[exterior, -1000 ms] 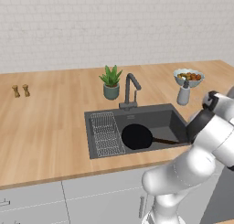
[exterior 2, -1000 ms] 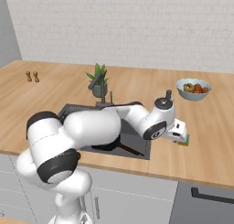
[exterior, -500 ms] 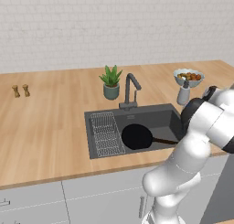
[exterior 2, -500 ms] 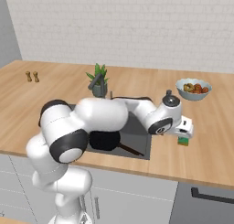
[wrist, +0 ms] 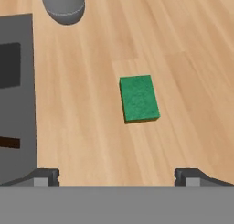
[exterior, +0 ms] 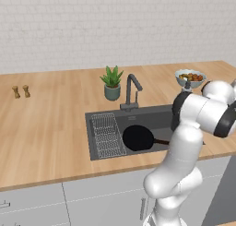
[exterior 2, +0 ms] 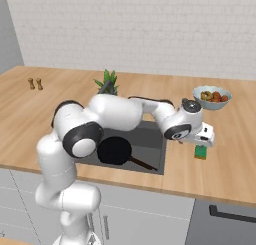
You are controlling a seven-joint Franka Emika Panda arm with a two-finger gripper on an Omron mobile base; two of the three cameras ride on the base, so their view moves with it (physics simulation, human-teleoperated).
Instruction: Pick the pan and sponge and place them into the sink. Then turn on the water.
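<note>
The green sponge (wrist: 139, 98) lies flat on the wooden counter right of the sink (wrist: 18, 95). My gripper (wrist: 117, 175) hangs open above it, its two fingertips spread wide on either side and nothing between them. From the right base view the gripper (exterior 2: 202, 143) sits just over the sponge (exterior 2: 201, 152). The black pan (exterior: 138, 138) rests inside the dark sink (exterior: 147, 119), handle pointing right; the pan (exterior 2: 114, 151) lies by the basin's front wall. No water runs from the faucet (exterior: 131, 89).
A fruit bowl (exterior 2: 212, 96) stands behind the sponge, with a grey round object (wrist: 64, 3) close by. A potted plant (exterior: 112, 82) sits left of the faucet. Two small shakers (exterior: 20, 92) stand far left. The counter's front edge is near the sponge.
The arm has shifted, moving the hand only a little, close to the sponge. The jaws stayed open. Pan and sponge have not moved.
</note>
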